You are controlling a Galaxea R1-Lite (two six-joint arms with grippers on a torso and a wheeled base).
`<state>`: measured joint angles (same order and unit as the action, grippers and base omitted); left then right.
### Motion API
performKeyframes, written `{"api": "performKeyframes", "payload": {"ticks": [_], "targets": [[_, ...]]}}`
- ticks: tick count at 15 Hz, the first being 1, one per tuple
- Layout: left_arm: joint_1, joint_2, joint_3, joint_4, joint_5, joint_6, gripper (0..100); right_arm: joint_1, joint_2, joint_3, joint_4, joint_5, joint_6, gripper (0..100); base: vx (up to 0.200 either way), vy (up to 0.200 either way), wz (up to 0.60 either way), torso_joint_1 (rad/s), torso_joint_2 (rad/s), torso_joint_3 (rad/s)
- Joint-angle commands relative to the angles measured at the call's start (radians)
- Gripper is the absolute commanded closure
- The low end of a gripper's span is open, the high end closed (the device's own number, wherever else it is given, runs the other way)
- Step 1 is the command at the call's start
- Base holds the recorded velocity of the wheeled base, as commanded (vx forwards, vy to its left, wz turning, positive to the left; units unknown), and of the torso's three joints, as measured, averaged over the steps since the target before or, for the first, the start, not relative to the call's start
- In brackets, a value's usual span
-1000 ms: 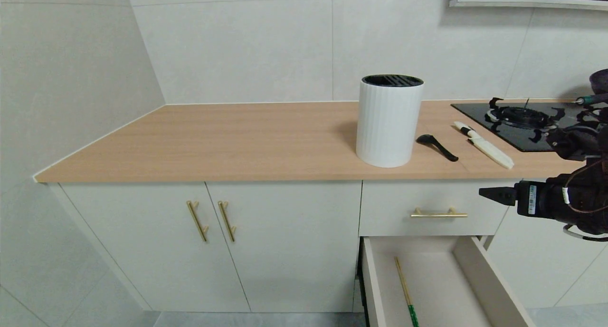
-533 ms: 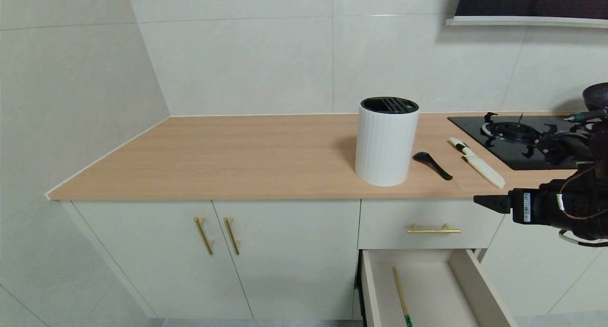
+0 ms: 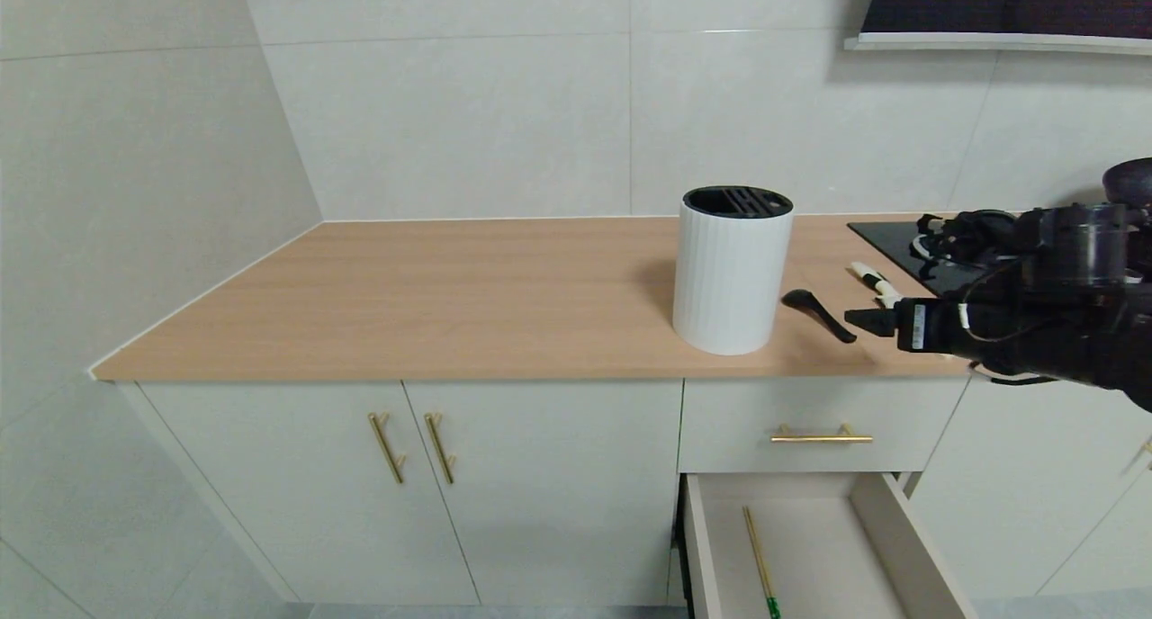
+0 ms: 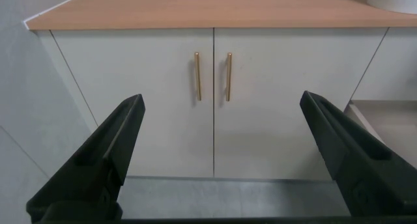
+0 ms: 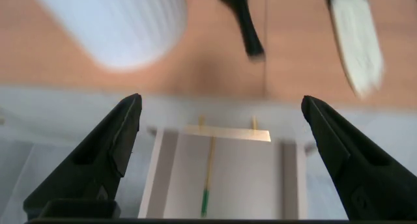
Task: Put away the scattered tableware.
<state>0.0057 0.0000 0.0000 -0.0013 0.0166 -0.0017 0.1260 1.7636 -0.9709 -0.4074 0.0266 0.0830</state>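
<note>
Jaws on the right gripper stand wide and empty above the front edge of the counter. The black spoon and the knife lie just ahead of them, with the white holder ahead on the left. The chopsticks lie in the open drawer beneath. The left gripper (its jaws also spread wide) faces the cabinet doors.
</note>
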Motion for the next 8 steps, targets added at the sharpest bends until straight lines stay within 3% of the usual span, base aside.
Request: {"api": "performKeyframes", "payload": {"ticks": [1, 4, 8], "targets": [[0.0, 0.002, 0.0, 0.0, 0.0, 0.0, 0, -0.039, 0.227, -0.181, -0.011, 0.03, -0.003, 0, 0.0, 0.0, 0.0, 0.0, 0.0, 0.0], [0.0, 0.002, 0.0, 0.0, 0.0, 0.0, 0, -0.078, 0.318, -0.276, -0.001, 0.119, -0.094, 0, 0.0, 0.0, 0.0, 0.0, 0.0, 0.0], [0.0, 0.002, 0.0, 0.0, 0.0, 0.0, 0, -0.083, 0.396, -0.316, -0.008, 0.122, -0.147, 0, 0.0, 0.0, 0.0, 0.0, 0.0, 0.0]]}}
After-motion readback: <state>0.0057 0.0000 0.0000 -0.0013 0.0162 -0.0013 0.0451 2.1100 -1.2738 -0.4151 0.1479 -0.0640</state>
